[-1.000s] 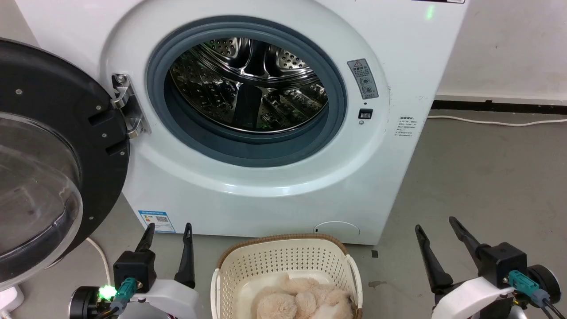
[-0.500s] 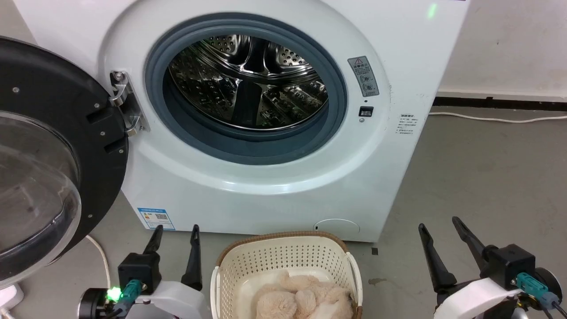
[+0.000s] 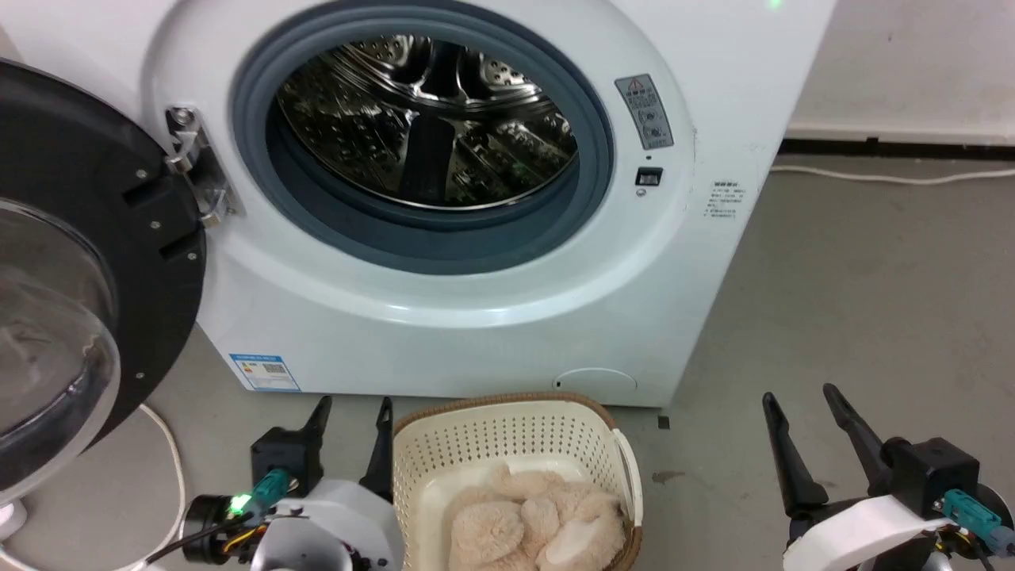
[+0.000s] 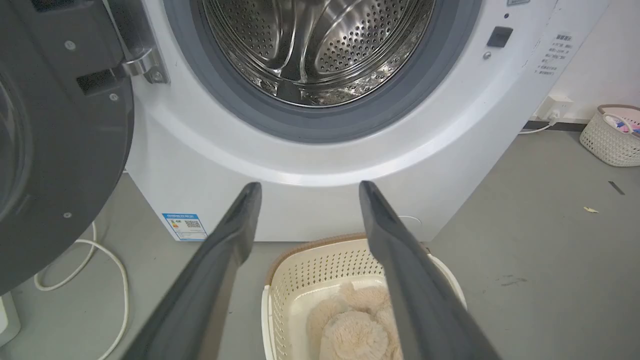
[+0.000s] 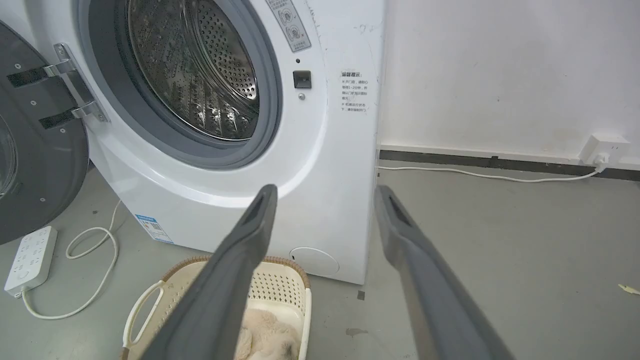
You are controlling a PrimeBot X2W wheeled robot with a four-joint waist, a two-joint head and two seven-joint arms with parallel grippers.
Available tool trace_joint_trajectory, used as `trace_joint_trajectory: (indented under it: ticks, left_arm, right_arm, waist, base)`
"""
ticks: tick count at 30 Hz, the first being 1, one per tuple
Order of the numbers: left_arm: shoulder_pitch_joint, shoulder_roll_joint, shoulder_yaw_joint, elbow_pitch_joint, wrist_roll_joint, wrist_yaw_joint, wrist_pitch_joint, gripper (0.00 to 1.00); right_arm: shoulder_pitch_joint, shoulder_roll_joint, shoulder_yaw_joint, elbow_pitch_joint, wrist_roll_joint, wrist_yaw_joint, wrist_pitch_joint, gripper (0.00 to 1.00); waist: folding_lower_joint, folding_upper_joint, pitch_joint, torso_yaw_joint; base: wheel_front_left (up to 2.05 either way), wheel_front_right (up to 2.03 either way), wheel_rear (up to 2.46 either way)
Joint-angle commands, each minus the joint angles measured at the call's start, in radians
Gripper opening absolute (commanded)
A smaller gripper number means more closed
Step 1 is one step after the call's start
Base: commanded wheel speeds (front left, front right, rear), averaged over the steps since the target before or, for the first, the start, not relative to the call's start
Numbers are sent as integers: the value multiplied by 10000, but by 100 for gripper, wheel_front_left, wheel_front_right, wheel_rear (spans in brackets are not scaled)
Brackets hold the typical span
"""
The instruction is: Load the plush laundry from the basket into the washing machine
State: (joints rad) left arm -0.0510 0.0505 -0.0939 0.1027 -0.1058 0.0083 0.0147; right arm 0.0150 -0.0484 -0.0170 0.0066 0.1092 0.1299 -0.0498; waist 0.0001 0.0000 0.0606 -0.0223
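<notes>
The fluffy cream-beige plush bundle (image 3: 531, 527) lies heaped inside the rounded cream plastic basket with perforated sides and a brown woven-look rim (image 3: 492, 448), bunched toward its near right part. The basket stands on the grey floor (image 3: 840, 317) just in front of the large white front-loading washing machine (image 3: 476, 333), below its opening. The machine's round black-framed glass door (image 3: 87, 238) is swung wide to the left, baring the grey rubber gasket (image 3: 444, 247) and the shiny perforated steel drum (image 3: 357, 135).

The left gripper (image 3: 354, 403) hangs just beside the basket's left wall, its dark fingers spread and empty. The right gripper (image 3: 799, 394) is well off to the basket's right over the floor, also spread wide and holding nothing.

A white cable (image 3: 170, 468) loops on the floor under the door, near a white power strip (image 5: 30, 260).
</notes>
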Motion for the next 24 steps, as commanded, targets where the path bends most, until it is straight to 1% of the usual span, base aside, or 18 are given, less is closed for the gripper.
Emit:
trace_joint_trajectory:
  ticks: [1, 12, 24]
  left_arm:
    - [-297, 3, -171, 245, -120, -73, 111, 100]
    - [-1177, 2, -706, 1460, -598, -242, 981, 100]
    - [-2213, 58, -1290, 2678, -1106, -293, 2545, 100]
  right_arm:
    - [-52, -5, -29, 37, 165, 4, -122, 100]
    - [-308, -7, -122, 107, 558, 4, -373, 100]
    - [-682, -9, -237, 169, 1036, 5, -676, 100]
  waist:
    - [-1, 0, 160, -74]
    - [-1, 0, 925, -357]
    - [-1, 0, 1980, -675]
  base:
    - [0, 0, 0]
    - [0, 0, 0]
    - [0, 0, 0]
